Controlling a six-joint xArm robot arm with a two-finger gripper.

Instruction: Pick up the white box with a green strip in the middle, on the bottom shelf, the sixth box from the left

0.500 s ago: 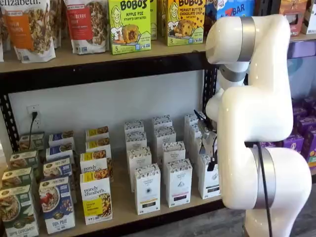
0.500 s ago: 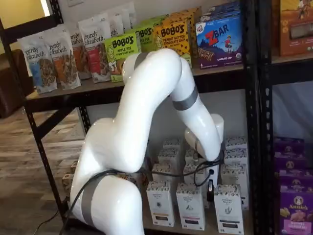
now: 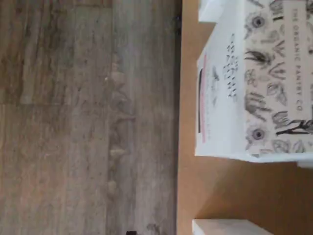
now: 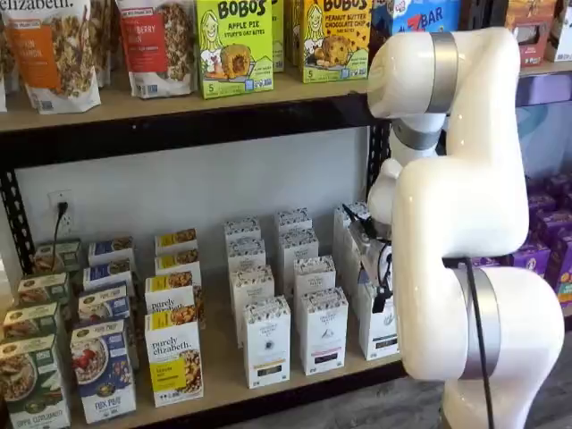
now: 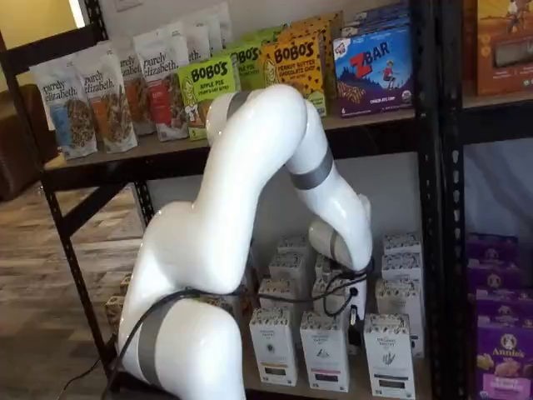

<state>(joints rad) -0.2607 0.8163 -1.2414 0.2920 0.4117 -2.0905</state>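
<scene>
Cartons are standing in rows along the bottom shelf (image 4: 223, 380), a light-tan wood board with a black front beam. Going left to right in a shelf view, colourful granola boxes (image 4: 103, 368) are sitting first, then a wider "purely elizabeth" box (image 4: 174, 357) with a yellow band, then tall narrow white cartons with dark-speckled top bands. The white box (image 4: 379, 329) is standing at the front of the rightmost column, partly hidden behind the white arm (image 4: 465, 223); in the other shelf view it is showing as the rightmost front carton (image 5: 389, 354). The gripper (image 4: 380, 268) is hanging just above that column (only dark parts and a cable are showing), so I cannot tell whether its fingers are apart or together. On the upper shelf, bags and boxes are reading "BOBO'S" (image 4: 234, 45) and "ZBAR" (image 5: 375, 67). The wrist view is showing grey wood-grain floor (image 3: 88, 122), then the tan board (image 3: 188, 147), then a carton top (image 3: 274, 83) with botanical line drawings reading "THE ORGANIC PANTRY CO".
</scene>
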